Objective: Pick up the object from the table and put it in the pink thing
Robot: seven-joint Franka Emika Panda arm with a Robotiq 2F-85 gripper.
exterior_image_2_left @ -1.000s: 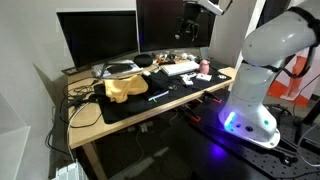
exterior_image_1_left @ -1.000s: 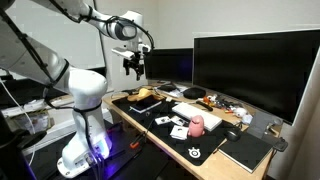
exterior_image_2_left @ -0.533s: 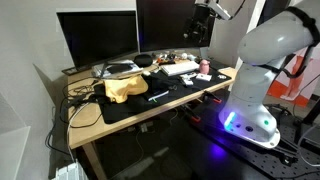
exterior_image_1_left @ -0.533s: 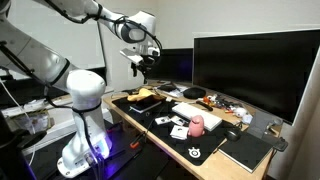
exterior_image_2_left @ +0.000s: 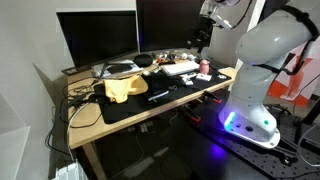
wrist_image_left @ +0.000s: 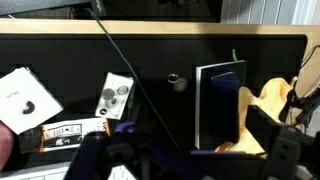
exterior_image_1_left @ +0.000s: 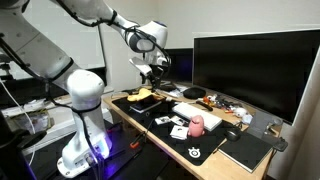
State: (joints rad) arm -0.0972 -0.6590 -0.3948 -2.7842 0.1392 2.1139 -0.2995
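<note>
Hovering over the black desk mat (wrist_image_left: 60, 55), the Robotiq gripper (exterior_image_1_left: 152, 72) hangs wide open and empty; the small pale-pink rounded toy figure (exterior_image_1_left: 197, 124) stands upright, lower down and well apart from it.

I am working over a light wooden desk (exterior_image_2_left: 88, 122) that runs across the middle of both exterior views. Most of its top is covered by a black mat (exterior_image_2_left: 135, 108), and in the wrist view a strip of bare wood shows above the mat along the top of the frame. Dark-screened monitors (exterior_image_1_left: 255, 68) stand along the desk's back edge. The wall (exterior_image_1_left: 235, 14) behind them is plain white. The floor (exterior_image_2_left: 150, 160) at the bottom of the frame is dark grey. The room light is soft and even.
</note>
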